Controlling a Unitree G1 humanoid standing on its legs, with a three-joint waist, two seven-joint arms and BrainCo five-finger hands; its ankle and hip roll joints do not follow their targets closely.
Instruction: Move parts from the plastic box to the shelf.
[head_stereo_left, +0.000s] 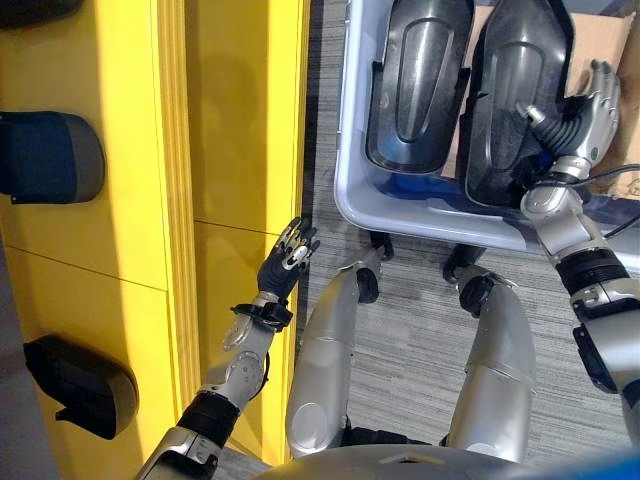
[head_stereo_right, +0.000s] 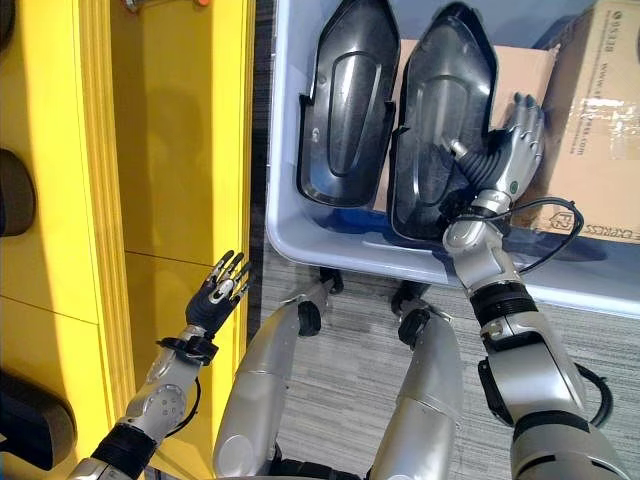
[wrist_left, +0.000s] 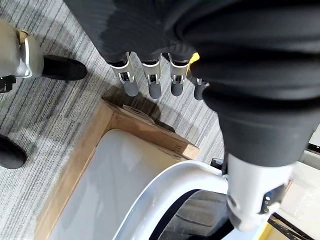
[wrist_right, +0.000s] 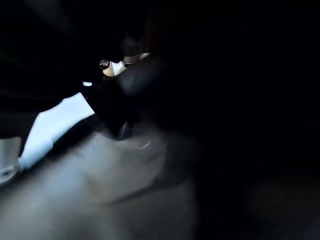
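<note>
Up at the plastic box (head_stereo_right: 300, 245), the right robot hand (head_stereo_right: 515, 145) reaches over the near rim with its fingers laid along the right edge of the right-hand dark part (head_stereo_right: 440, 120); whether they curl round that edge or merely rest on it cannot be told, and the right wrist view is too dark to settle it. Its arm bends upward from the lower right. Two dark moulded parts stand side by side in the box, leaning against its far side: the right one at the hand and the left part (head_stereo_right: 345, 110) just beside it, untouched. A brown cardboard sheet (head_stereo_right: 515, 65) shows behind them inside the box, and a cardboard carton (head_stereo_right: 600, 120) stands at the box's right end. The left robot hand (head_stereo_right: 222, 290) is raised beside the yellow shelf (head_stereo_left: 130, 200), near its right edge, fingers straight and slightly spread, holding nothing. On the shelf, three dark parts show along its left edge; two are (head_stereo_left: 45, 157) and (head_stereo_left: 80, 385). Grey carpet floor (head_stereo_left: 420, 300) lies between shelf and box.
</note>
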